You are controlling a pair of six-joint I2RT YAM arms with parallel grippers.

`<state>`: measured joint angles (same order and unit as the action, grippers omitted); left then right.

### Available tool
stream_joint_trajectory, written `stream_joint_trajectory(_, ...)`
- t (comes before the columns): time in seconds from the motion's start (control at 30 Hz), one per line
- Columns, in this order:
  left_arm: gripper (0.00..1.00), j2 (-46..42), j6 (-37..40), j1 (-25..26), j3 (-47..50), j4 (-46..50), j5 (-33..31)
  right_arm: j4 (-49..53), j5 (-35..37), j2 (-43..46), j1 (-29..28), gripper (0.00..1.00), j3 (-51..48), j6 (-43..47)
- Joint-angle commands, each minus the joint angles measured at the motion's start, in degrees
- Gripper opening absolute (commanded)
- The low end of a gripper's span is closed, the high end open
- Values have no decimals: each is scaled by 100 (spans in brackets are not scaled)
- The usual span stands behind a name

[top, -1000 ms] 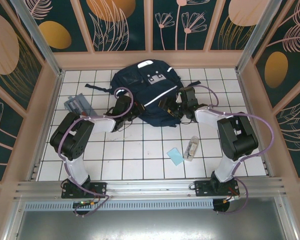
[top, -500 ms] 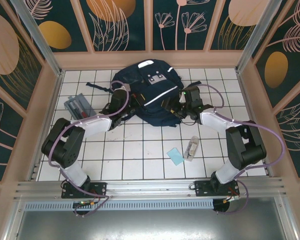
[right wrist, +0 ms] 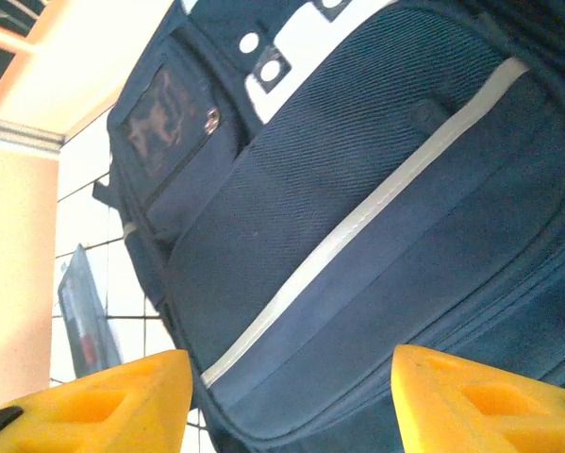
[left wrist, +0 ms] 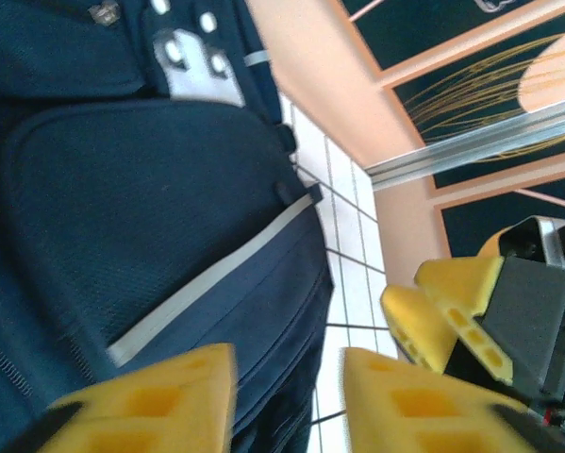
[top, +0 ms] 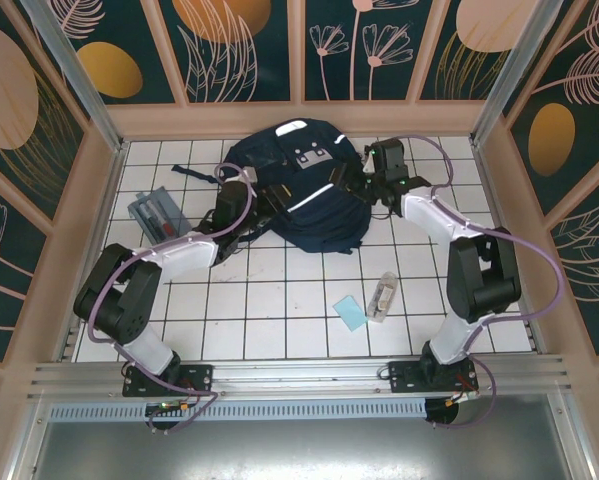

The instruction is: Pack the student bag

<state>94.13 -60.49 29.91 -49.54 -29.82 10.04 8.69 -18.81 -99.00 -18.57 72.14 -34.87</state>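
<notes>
Student bag (top: 299, 190): navy, white stripes, grey-white patch (top: 309, 155) w/ dark squares; laid at far centre of tiled table (top: 279, 300). Left gripper (left wrist: 287, 396): fingers parted, nothing pinched, positioned at bag's left side, arm stretched fwd. Right gripper (right wrist: 291, 401): spread wide, nothing held, positioned at bag's right side, arm extended.

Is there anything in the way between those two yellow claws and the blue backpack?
Nothing visible does. The left gripper and the right gripper sit at opposite sides of the student bag, jaws open, with only its fabric directly ahead of them.
</notes>
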Motion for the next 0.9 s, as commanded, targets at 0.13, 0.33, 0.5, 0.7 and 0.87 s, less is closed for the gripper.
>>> stream_joint_trajectory(0.13, 61, -172, 236, -21, 338, 226, -76, -193, 139, -668, 35, 57, -123, -474)
stream_joint_trajectory(0.33, 62, -140, 307, -21, 501, 179, -42, -471, 135, -1203, -85, 57, 120, -952)
stream_joint_trajectory(0.5, 62, -217, 460, -25, 546, 239, -20, -609, 279, -1687, -152, 31, 317, -1285)
stream_joint_trajectory(0.7, 62, -401, 770, -21, 554, 386, -55, -1086, 222, -1381, -211, 0, 226, -1561)
stream_joint_trajectory(0.87, 63, -550, 1627, -28, 286, 817, -95, -744, -44, -934, -289, 0, 857, -1478)
